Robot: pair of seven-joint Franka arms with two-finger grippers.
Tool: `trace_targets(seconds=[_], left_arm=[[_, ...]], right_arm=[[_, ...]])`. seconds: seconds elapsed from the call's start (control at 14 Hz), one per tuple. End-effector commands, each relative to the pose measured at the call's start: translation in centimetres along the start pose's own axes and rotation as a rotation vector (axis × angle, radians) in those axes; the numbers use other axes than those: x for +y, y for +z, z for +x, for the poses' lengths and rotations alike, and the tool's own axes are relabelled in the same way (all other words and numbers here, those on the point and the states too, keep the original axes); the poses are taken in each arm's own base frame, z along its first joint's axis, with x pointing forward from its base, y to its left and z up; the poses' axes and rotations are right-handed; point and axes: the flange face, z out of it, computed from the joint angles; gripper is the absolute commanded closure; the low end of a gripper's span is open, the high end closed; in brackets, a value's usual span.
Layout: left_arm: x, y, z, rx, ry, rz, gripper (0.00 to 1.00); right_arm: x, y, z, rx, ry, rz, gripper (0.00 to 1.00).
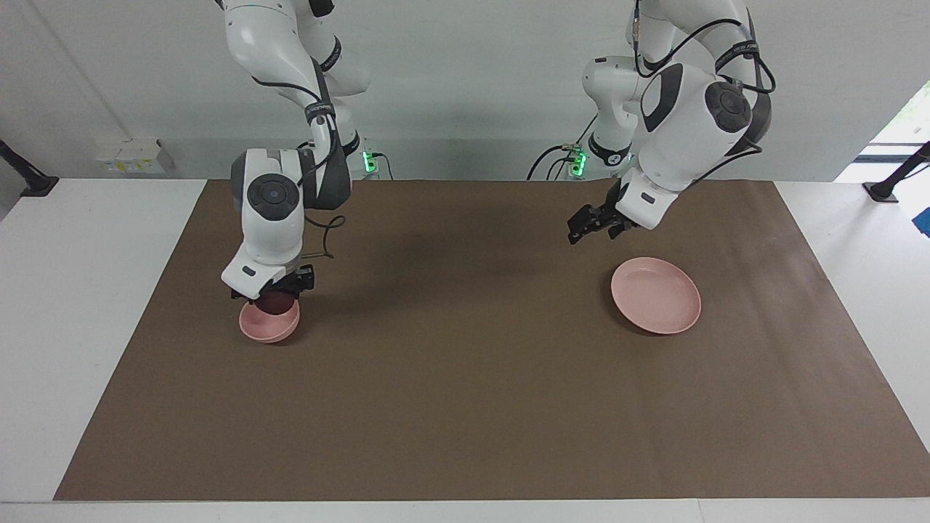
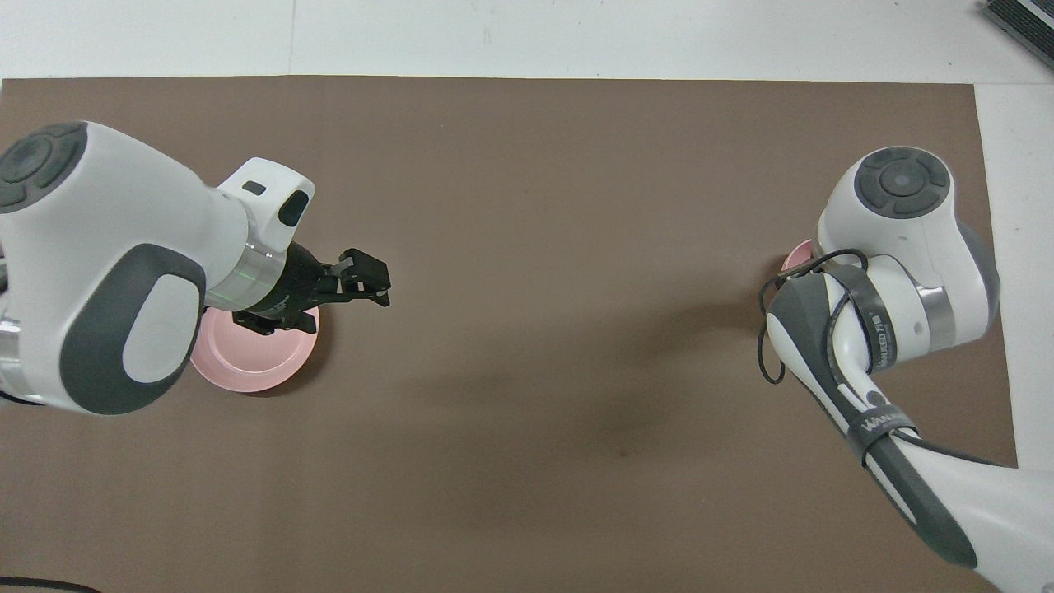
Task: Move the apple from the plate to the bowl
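On the bench (image 1: pixel 465 407), brown mat; plate (image 1: pixel 656 295) bare at the left arm's end. Bowl (image 1: pixel 269 325) at the right arm's end is below the apple (image 1: pixel 276 303). Right pincer (image 1: pixel 275 292) sits directly atop the apple; gripping it. Left pincer (image 1: pixel 590 224) moves beside the plate, raised, released.

Right tool (image 1: pixel 275 290) blocking bowl (image 1: pixel 269 325), plate (image 1: pixel 656 296) unobstructed

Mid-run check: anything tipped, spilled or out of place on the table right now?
Nothing stands out. The plate lies flat and bare under the left gripper. The bowl sits upright with the apple above it in the right gripper.
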Motion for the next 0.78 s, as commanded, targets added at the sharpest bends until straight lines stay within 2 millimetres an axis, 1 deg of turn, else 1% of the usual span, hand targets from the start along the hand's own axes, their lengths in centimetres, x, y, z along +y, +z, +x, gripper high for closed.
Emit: trace_targets(seconds=[0.0, 0.14, 0.28, 0.36, 0.43, 0.5, 0.57, 0.64, 0.71], left_arm=[[-2.2, -1.7, 0.6, 0.001, 0.065, 0.033, 0.0], [-2.8, -1.9, 0.9, 0.006, 0.134, 0.04, 0.0], [-4.3, -3.3, 1.7, 0.051, 0.227, 0.119, 0.0], [-4.6, -4.2, 2.0, 0.072, 0.284, 0.159, 0.0], [-5.5, -4.9, 2.3, 0.082, 0.292, 0.168, 0.0], [-7.0, -5.4, 2.7, 0.086, 0.28, 0.167, 0.0], [-8.0, -5.9, 2.9, 0.079, 0.291, 0.169, 0.0], [-9.2, -6.9, 2.9, 0.07, 0.287, 0.172, 0.0], [-9.9, -8.0, 2.6, 0.052, 0.272, 0.172, 0.0]], right_arm=[[0.2, 0.5, 0.8, 0.021, -0.048, -0.038, 1.0], [0.9, 0.6, 0.9, 0.041, -0.044, -0.046, 1.0], [0.8, 1.2, 1.0, 0.04, -0.042, -0.043, 1.0], [0.8, 1.6, 1.1, 0.038, -0.043, -0.042, 1.0], [1.0, 1.6, 1.2, 0.047, -0.041, -0.042, 1.0], [1.1, 1.7, 1.2, 0.046, -0.041, -0.041, 1.0], [1.2, 2.0, 1.0, 0.042, -0.038, -0.038, 1.0], [1.3, 2.1, 1.0, 0.041, -0.036, -0.037, 1.0], [1.3, 2.3, 1.0, 0.045, -0.035, -0.036, 1.0]])
